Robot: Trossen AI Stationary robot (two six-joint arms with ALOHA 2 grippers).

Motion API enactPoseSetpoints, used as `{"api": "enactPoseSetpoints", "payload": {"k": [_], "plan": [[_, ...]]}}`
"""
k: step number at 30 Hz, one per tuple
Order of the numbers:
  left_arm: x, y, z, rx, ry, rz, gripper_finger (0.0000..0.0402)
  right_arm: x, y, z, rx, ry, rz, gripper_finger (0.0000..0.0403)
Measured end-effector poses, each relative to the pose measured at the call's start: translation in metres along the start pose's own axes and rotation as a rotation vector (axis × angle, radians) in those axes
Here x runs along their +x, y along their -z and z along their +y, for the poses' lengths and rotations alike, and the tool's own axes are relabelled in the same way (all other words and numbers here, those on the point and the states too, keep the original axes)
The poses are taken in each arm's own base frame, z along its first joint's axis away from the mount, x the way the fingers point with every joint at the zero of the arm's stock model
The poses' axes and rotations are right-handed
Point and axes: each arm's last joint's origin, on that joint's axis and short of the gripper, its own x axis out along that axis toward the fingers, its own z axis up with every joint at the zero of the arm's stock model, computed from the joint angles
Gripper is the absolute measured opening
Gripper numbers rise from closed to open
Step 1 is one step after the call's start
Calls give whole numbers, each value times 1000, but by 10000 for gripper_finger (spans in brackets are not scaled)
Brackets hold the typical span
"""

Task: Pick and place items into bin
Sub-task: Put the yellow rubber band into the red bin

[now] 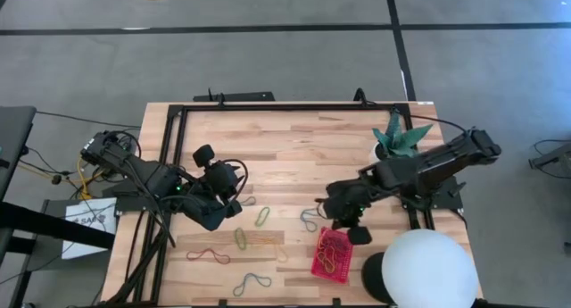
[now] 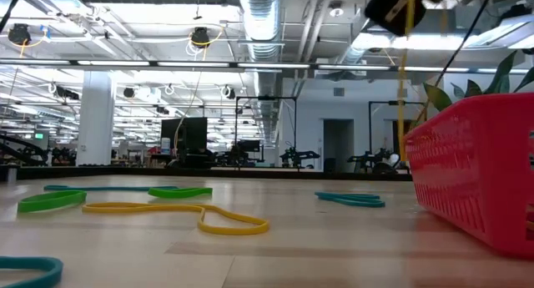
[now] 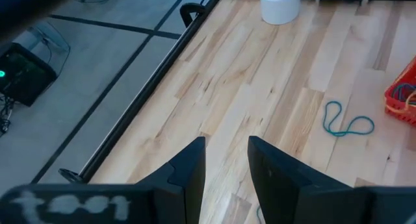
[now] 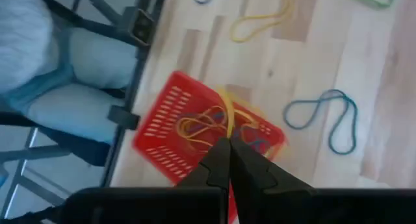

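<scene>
Here the right gripper (image 4: 227, 149), pinched shut on a thin, floppy yellow rubber-band loop (image 4: 226, 117), hangs above the small red mesh plastic bin (image 4: 170, 117). The band looks light and limp; any strand offers hold. The left gripper (image 3: 226, 152) waits open over the wooden table (image 1: 294, 147).

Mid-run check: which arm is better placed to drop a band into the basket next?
Right. The right gripper is shut on a yellow band directly above the red basket. The left gripper is open, empty, and farther away over bare table.
</scene>
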Motion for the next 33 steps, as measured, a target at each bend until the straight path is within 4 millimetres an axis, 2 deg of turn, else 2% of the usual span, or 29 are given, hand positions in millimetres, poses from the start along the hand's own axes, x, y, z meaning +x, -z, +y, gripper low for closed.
{"api": "enactPoseSetpoints", "payload": {"k": [8, 13, 16, 22, 27, 33], "plan": [[0, 0, 0, 0, 0, 0, 107, -2, 4, 29, -184, -204, 3, 0], [0, 0, 0, -1, 0, 0, 107, 3, 3, 39, -296, -331, -15, 0], [0, 0, 0, -1, 0, -1, 107, 2, 2, 41, -314, -337, -29, 0], [0, 0, 0, -4, -1, -4, 107, 0, -2, 27, -288, -203, -56, 0], [0, 0, 0, -3, -5, -7, 107, -4, -6, 11, -269, -158, -79, 0], [0, -1, 0, -3, -13, -14, 107, -9, -12, -9, -286, 24, -132, 0]]}}
